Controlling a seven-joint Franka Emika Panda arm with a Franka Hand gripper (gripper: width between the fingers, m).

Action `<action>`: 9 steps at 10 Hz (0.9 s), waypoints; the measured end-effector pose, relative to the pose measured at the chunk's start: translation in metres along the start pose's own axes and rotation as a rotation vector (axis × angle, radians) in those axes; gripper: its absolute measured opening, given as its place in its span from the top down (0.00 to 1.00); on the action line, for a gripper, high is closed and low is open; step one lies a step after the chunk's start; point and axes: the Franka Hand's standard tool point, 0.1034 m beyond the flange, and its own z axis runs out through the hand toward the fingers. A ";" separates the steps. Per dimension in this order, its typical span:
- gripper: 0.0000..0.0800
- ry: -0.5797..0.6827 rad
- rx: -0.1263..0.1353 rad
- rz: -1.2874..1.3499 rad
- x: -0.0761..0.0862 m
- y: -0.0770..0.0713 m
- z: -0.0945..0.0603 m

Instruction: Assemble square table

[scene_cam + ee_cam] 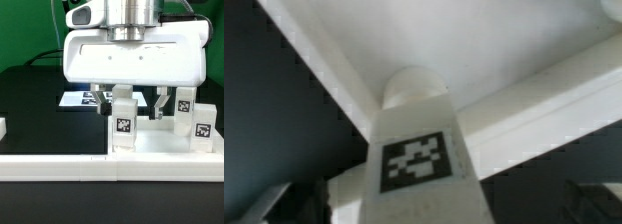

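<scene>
The square table top lies at the front right of the black surface; in the wrist view its raised white rim shows. A white tagged leg stands upright on it. My gripper hangs straight above and straddles this leg, jaws open, with a gap on each side. In the wrist view the leg fills the middle, between my gripper's dark fingers. Two more tagged legs stand on the top to the exterior view's right.
The marker board lies flat behind the gripper. A long white bar edges the black surface in front. A small white part sits at the exterior view's left edge. A green wall is behind.
</scene>
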 end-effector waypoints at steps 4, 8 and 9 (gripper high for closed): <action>0.19 -0.155 0.076 -0.045 -0.003 0.004 -0.006; 0.35 -0.146 -0.026 -0.045 0.000 -0.001 0.004; 0.53 -0.146 -0.028 -0.046 0.000 -0.001 0.005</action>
